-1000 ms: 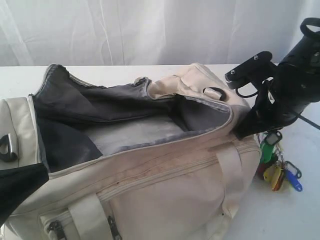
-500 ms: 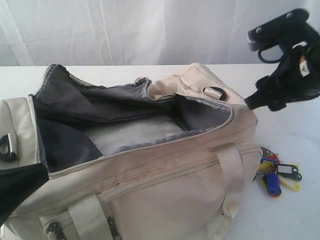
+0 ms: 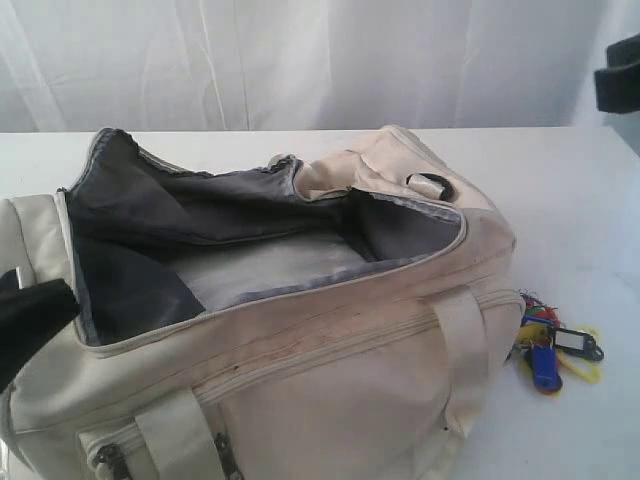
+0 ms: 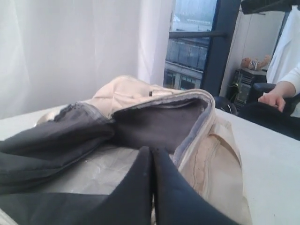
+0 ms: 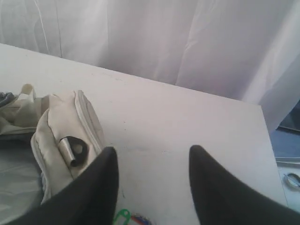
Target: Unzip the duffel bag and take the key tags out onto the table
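Right wrist view clips the key tags (image 5: 123, 216) at its edge; they lie on the table (image 5: 187, 117) just beside the duffel bag (image 5: 61, 126). My right gripper (image 5: 152, 149) gapes empty; my left gripper (image 4: 151, 149) is pinched together.

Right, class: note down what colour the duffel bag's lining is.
The lining is grey; the exterior view shows it best.

A white curtain (image 3: 300, 60) hangs at the back. A dark-framed window (image 4: 190, 47) stands beside a person's hand (image 4: 271, 99).

Unzipped duffel bag (image 3: 330, 340) — key tags (image 3: 553, 350) beside
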Tool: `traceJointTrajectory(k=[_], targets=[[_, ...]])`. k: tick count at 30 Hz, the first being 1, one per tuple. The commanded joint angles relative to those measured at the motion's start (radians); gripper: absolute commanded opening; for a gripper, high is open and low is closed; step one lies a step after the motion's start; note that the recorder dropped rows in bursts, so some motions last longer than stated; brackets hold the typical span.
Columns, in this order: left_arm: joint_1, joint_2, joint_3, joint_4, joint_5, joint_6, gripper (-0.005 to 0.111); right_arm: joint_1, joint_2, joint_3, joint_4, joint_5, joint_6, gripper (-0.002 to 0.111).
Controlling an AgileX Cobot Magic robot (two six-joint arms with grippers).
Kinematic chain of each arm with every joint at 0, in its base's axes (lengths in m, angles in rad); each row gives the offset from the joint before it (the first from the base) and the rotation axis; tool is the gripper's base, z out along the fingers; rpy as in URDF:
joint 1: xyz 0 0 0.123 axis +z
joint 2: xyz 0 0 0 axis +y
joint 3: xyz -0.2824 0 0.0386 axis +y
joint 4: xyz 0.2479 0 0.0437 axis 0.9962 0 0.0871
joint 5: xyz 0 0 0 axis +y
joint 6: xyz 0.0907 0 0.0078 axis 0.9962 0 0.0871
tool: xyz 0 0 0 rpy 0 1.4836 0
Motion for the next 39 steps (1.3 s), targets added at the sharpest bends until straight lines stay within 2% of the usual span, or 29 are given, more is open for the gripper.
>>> traceJointTrajectory(k=[1,8,13,18,23,29,39], targets=[[0.002,-0.004,-0.016,-0.111,-0.043,0.113,0.0,-0.002,-0.123,0.095,0.01,-0.008,0.046,0.034],[0.002,-0.005,-0.062,-0.249,-0.019,0.308,0.0,-0.002,-0.368,0.3,0.031,-0.042,0.056,0.011],[0.002,-0.005,-0.064,-0.401,0.067,0.495,0.0,-0.002,-0.549,0.405,0.034,-0.067,0.076,0.0],[0.002,-0.005,-0.064,-0.542,0.14,0.695,0.0,-0.002,-0.684,0.457,0.034,-0.066,0.08,0.0],[0.002,-0.005,-0.064,-0.548,0.142,0.698,0.0,-0.002,-0.745,0.484,0.034,-0.013,0.08,0.0],[0.002,-0.005,-0.064,-0.546,0.142,0.698,0.0,-0.002,-0.746,0.495,0.034,0.142,0.08,0.0],[0.002,-0.005,-0.064,-0.54,0.142,0.699,0.0,-0.002,-0.746,0.495,0.045,0.151,0.1,0.0]])
